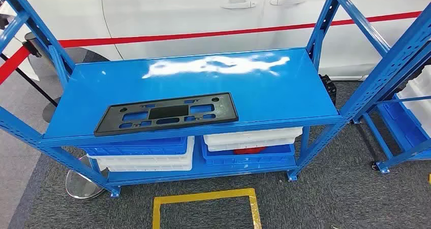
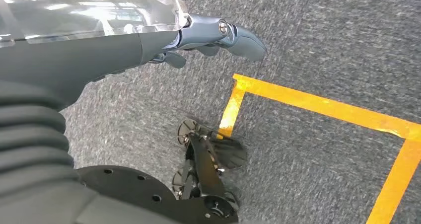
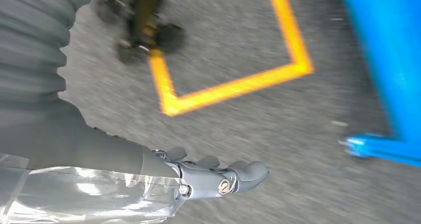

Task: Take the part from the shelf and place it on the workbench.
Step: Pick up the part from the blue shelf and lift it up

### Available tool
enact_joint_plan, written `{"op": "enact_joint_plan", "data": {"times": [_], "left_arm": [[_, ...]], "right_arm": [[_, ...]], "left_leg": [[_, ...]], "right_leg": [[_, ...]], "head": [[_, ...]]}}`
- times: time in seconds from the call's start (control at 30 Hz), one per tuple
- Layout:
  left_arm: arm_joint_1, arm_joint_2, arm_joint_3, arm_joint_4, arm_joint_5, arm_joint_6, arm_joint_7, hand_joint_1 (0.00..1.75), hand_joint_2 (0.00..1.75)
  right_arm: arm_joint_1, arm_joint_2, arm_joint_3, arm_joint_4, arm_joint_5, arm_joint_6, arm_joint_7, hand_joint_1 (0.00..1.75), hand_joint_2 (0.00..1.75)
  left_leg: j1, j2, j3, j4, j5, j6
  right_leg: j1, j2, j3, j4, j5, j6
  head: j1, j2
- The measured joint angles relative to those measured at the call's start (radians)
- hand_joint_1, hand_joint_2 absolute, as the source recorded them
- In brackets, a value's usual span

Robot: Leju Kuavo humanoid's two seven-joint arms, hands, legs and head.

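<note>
Both hands hanging empty, fingers loosely extended over grey carpet.
Left hand (image 2: 218, 37), right hand (image 3: 218, 177) holding nothing; black licence-plate frame (image 1: 166, 112) flat at lower left of blue shelf (image 1: 284, 94), probably light, stiff, thin: best pinched along front edge.

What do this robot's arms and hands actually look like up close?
Each wrist wears a dark grey ribbed cover and a clear glossy plastic shell. The left robot hand and right robot hand have blue-grey fingers with rounded tips and small silver screws at the joints.
</note>
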Motion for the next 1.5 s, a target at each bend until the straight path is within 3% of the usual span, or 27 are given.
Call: {"op": "enact_joint_plan", "data": {"times": [0.3,0.83,0.9,1.0,1.07,1.13,1.17,1.2,1.27,1.3,1.37,1.4,1.43,1.5], "left_arm": [[-0.012,0.000,-0.034,0.017,0.032,0.023,-0.050,0.00,0.00],[-0.030,0.002,-0.105,0.047,0.081,0.060,-0.122,0.00,0.00],[-0.032,0.004,-0.116,0.051,0.086,0.065,-0.124,0.00,0.00],[-0.037,0.002,-0.133,0.055,0.094,0.075,-0.124,0.00,0.00],[-0.039,-0.002,-0.145,0.057,0.099,0.080,-0.123,0.00,0.00],[-0.039,-0.005,-0.157,0.060,0.106,0.087,-0.120,0.00,0.00],[-0.038,-0.008,-0.163,0.062,0.110,0.090,-0.119,0.00,0.00],[-0.037,-0.011,-0.168,0.064,0.114,0.094,-0.117,0.00,0.00],[-0.037,-0.016,-0.180,0.067,0.122,0.099,-0.114,0.00,0.00],[-0.038,-0.017,-0.186,0.070,0.127,0.102,-0.113,0.00,0.00],[-0.040,-0.018,-0.196,0.075,0.135,0.109,-0.112,0.00,0.00],[-0.041,-0.019,-0.200,0.077,0.139,0.112,-0.111,0.00,0.00],[-0.042,-0.019,-0.203,0.077,0.143,0.114,-0.111,0.00,0.00],[-0.044,-0.020,-0.212,0.078,0.153,0.118,-0.112,0.00,0.00]], "right_arm": [[0.031,-0.006,0.042,-0.283,0.001,-0.038,-0.068,0.00,1.75],[0.080,-0.093,0.295,-0.846,0.046,-0.137,-0.192,0.00,1.75],[0.087,-0.105,0.338,-0.906,0.058,-0.150,-0.205,0.00,1.75],[0.098,-0.124,0.410,-0.997,0.079,-0.176,-0.224,0.00,1.75],[0.103,-0.140,0.461,-1.048,0.090,-0.193,-0.232,0.00,1.75],[0.110,-0.156,0.515,-1.094,0.094,-0.208,-0.233,0.00,1.75],[0.114,-0.164,0.544,-1.115,0.094,-0.214,-0.233,0.00,1.75],[0.117,-0.173,0.574,-1.138,0.095,-0.219,-0.231,0.00,1.75],[0.119,-0.191,0.634,-1.181,0.093,-0.226,-0.225,0.00,1.75],[0.119,-0.200,0.663,-1.200,0.092,-0.228,-0.221,0.00,1.75],[0.122,-0.214,0.721,-1.239,0.086,-0.231,-0.212,0.00,1.75],[0.124,-0.219,0.748,-1.257,0.081,-0.229,-0.207,0.00,1.75],[0.125,-0.224,0.772,-1.275,0.074,-0.225,-0.201,0.00,1.75],[0.122,-0.231,0.822,-1.304,0.066,-0.212,-0.189,0.00,1.75]], "left_leg": [[0.000,0.000,0.000,0.001,0.000,0.000],[-0.001,0.000,-0.001,0.004,0.000,0.001],[-0.003,0.000,-0.002,0.006,0.001,0.009],[0.002,0.002,0.020,-0.046,0.031,0.032],[0.009,0.005,0.033,-0.075,0.048,0.038],[0.012,0.005,0.032,-0.075,0.047,0.037],[0.015,0.004,0.033,-0.071,0.044,0.034],[0.019,0.004,0.034,-0.066,0.037,0.028],[0.031,0.001,0.035,-0.042,0.016,0.010],[0.033,-0.001,0.030,-0.024,0.002,-0.002],[0.032,-0.003,0.018,0.004,-0.020,-0.019],[0.030,-0.004,0.014,0.010,-0.025,-0.025],[0.032,-0.004,0.014,0.010,-0.027,-0.027],[0.035,-0.003,0.010,0.030,-0.042,-0.032]], "right_leg": [[0.000,0.000,0.000,0.000,0.001,0.001],[-0.002,0.001,0.001,-0.001,0.003,0.004],[-0.006,0.000,0.001,-0.007,0.008,0.012],[-0.006,-0.001,0.003,-0.013,0.009,0.025],[-0.007,-0.002,-0.034,0.058,-0.030,0.031],[-0.013,-0.002,-0.103,0.181,-0.076,0.043],[-0.018,-0.002,-0.126,0.219,-0.078,0.049],[-0.023,-0.003,-0.133,0.220,-0.060,0.057],[-0.034,-0.005,-0.094,0.123,0.009,0.074],[-0.036,-0.005,-0.071,0.072,0.029,0.079],[-0.034,-0.002,-0.054,0.031,0.028,0.063],[-0.031,0.000,-0.058,0.036,0.020,0.048],[-0.030,0.001,-0.061,0.039,0.017,0.032],[-0.029,0.000,-0.061,0.039,0.013,0.017]], "head": [[0.000,0.000],[0.000,0.000],[0.000,0.000],[0.000,0.000],[0.003,0.000],[0.003,0.000],[0.003,0.000],[0.003,0.000],[0.003,0.000],[0.006,0.000],[0.009,0.000],[0.010,0.000],[0.008,0.000],[0.006,0.000]]}}
